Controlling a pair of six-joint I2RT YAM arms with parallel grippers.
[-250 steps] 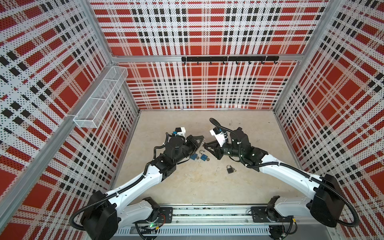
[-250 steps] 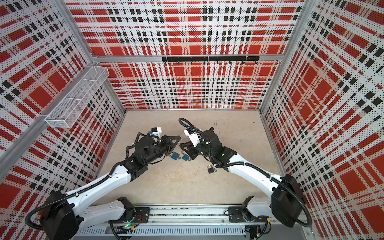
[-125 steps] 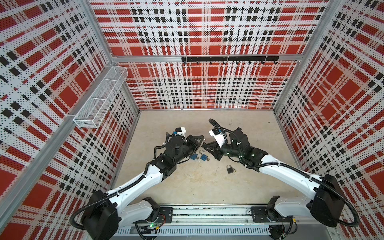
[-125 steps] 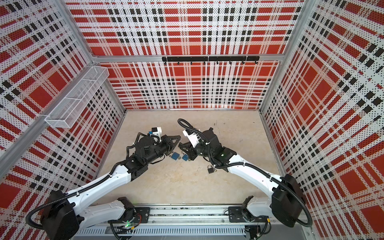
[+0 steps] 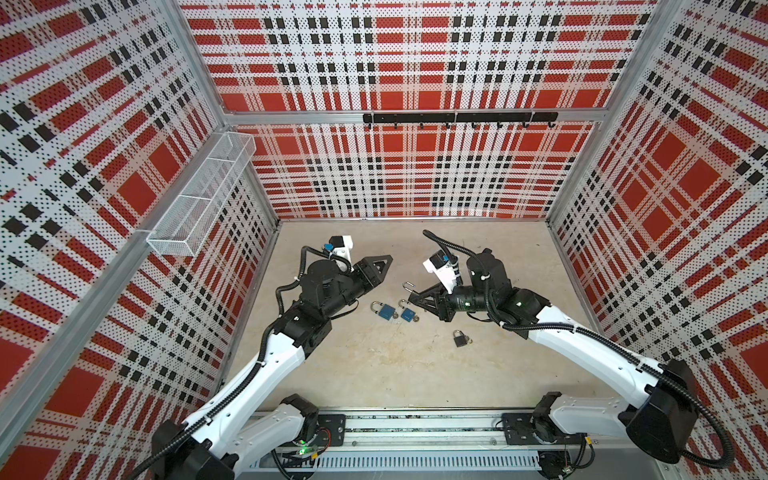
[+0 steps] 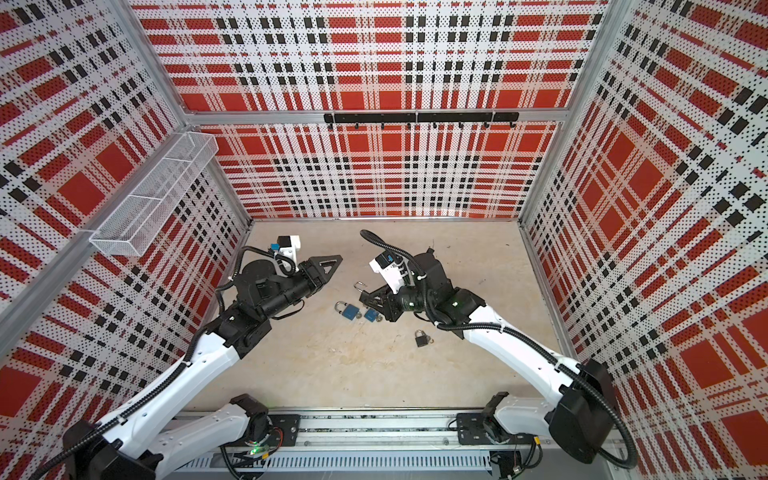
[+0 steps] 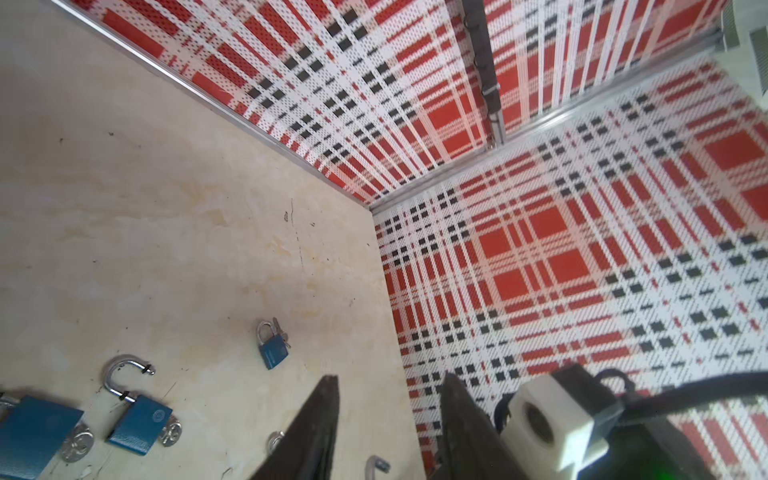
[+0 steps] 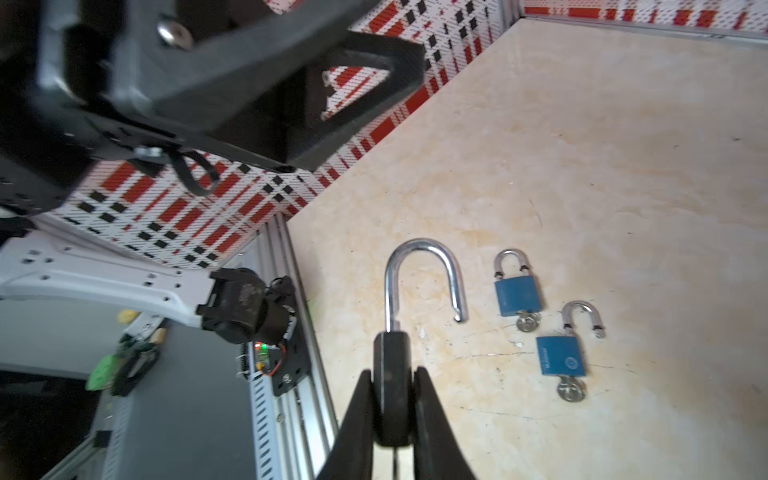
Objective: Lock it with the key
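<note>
Right gripper (image 8: 392,376) clamps black padlock with open silver shackle (image 8: 391,349).
Left gripper (image 7: 390,378) jaws apart, empty, facing it across the beige counter (image 5: 374,374).

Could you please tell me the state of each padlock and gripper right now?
left gripper: open, empty.
right gripper: shut on black padlock.
black padlock: held, shackle open.
blue padlock nearer right gripper: shackle open, key in.
other blue padlock: shackle open, key in.
lone padlock: shackle shut.
</note>
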